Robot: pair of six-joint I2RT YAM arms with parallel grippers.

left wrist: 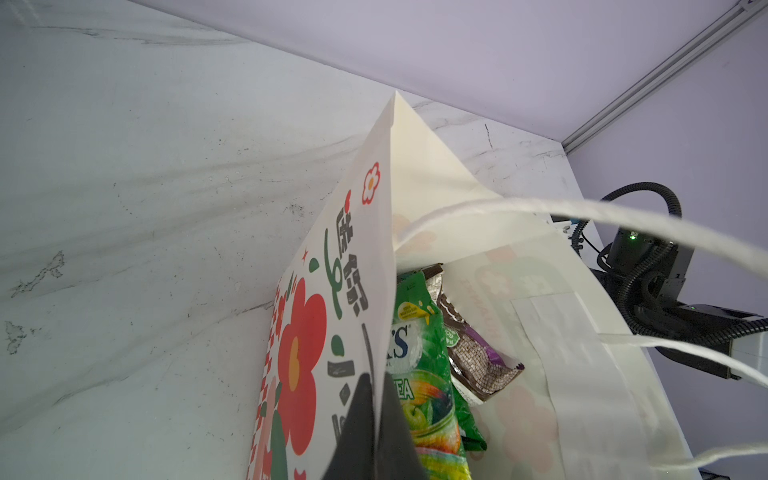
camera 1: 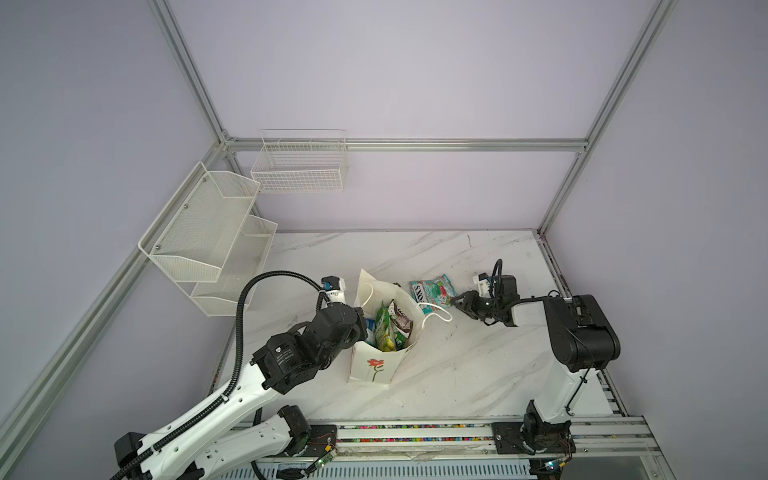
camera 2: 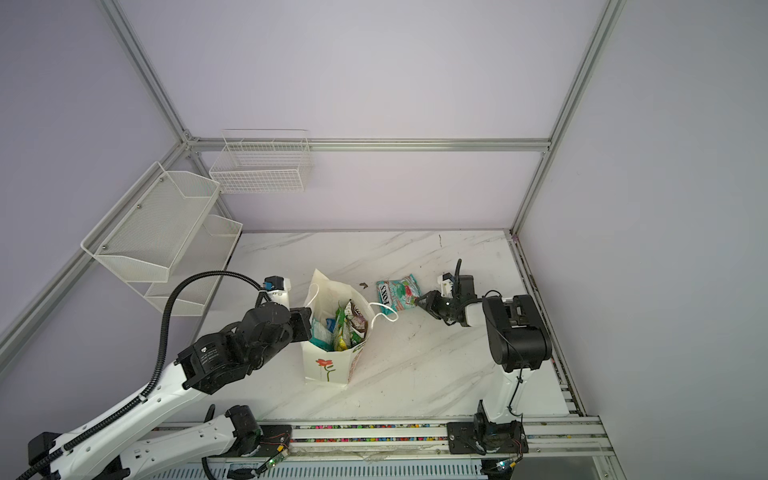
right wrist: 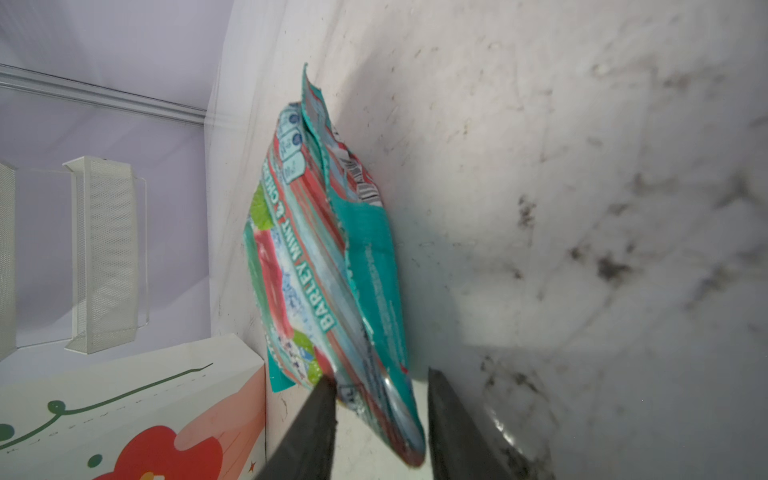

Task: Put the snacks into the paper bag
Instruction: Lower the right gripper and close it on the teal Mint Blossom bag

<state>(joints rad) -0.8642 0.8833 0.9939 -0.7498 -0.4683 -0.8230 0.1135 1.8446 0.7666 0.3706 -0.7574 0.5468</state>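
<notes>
One teal pouch [camera 1: 432,292] [camera 2: 399,293] [right wrist: 324,257], lettered FOX'S, lies on the marble table [camera 1: 457,374] just to the right of the paper bag [camera 1: 374,365] [camera 2: 328,365] in both top views; its near end sits between the fingers of the right gripper [camera 1: 455,301] [camera 2: 419,300] [right wrist: 378,374]; the right wrist view shows those jaws partly apart, one finger against the pouch's printed face and the other with a thin gap to its edge, so nothing is pinched yet; the bag stands upright near the middle of the table with its mouth open; inside it stand a green pouch [camera 1: 384,328] [left wrist: 419,353] and a dark brown packet [camera 1: 401,320] [left wrist: 469,353], with more teal wrapping beside them [camera 2: 322,332]; one white cord handle [camera 1: 436,311] droops over the bag's right side toward the loose pouch; the left gripper [left wrist: 376,376] is closed tight on the bag's left wall at the rim, one finger outside over the red flower print and one inside; on the walls behind and to the left hang a white wire basket [camera 1: 299,166] and tiered mesh shelves [camera 1: 208,232]
</notes>
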